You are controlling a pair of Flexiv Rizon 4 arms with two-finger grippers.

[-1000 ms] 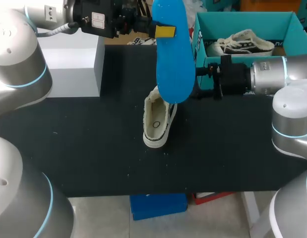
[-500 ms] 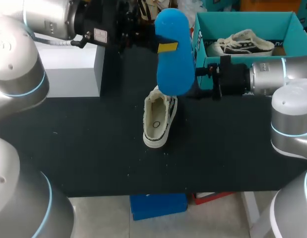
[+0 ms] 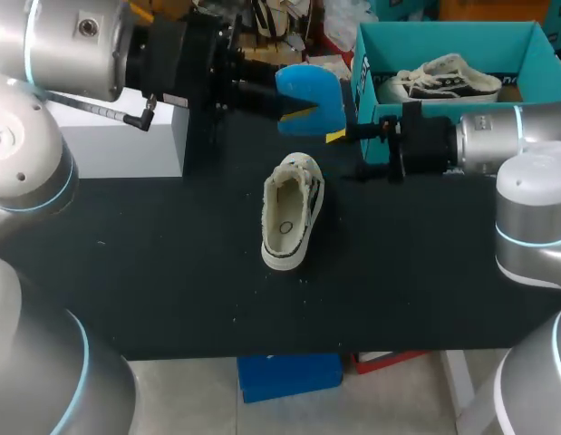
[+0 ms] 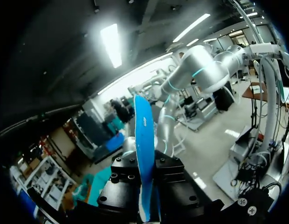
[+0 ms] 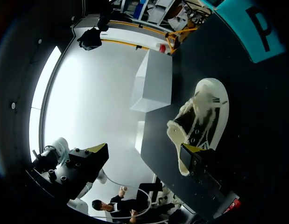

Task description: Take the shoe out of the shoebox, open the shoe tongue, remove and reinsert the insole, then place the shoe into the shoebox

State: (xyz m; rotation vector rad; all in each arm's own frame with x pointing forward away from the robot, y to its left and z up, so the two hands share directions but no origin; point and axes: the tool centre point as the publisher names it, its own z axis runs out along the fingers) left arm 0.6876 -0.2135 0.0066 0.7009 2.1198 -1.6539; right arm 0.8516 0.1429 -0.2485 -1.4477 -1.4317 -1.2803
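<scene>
**Head view:** The left arm's gripper (image 3: 300, 111) is clamped on the blue insole (image 3: 309, 89) and holds it in the air over the far side of the black table (image 3: 171, 272). The white canvas shoe (image 3: 292, 210) lies on the table just nearer than the insole, its laced end pointing away. From the right, the right gripper (image 3: 340, 135) hangs close beside the insole with nothing in it. The teal shoebox (image 3: 443, 33) stands at the far right with a second shoe (image 3: 441, 80) inside. A white block (image 3: 126, 127) sits at the far left.

**Left wrist view:** The left gripper (image 4: 145, 189) has both fingers pressed flat on the insole (image 4: 144, 140), which stands up on edge between them.

**Right wrist view:** The right gripper (image 5: 145, 149) is spread wide and holds nothing. The shoe (image 5: 200, 116) lies on the table just ahead of one yellow-tipped finger, though contact cannot be made out. Beyond the shoe are the white block (image 5: 153, 84) and a corner of the shoebox (image 5: 256, 28).
</scene>
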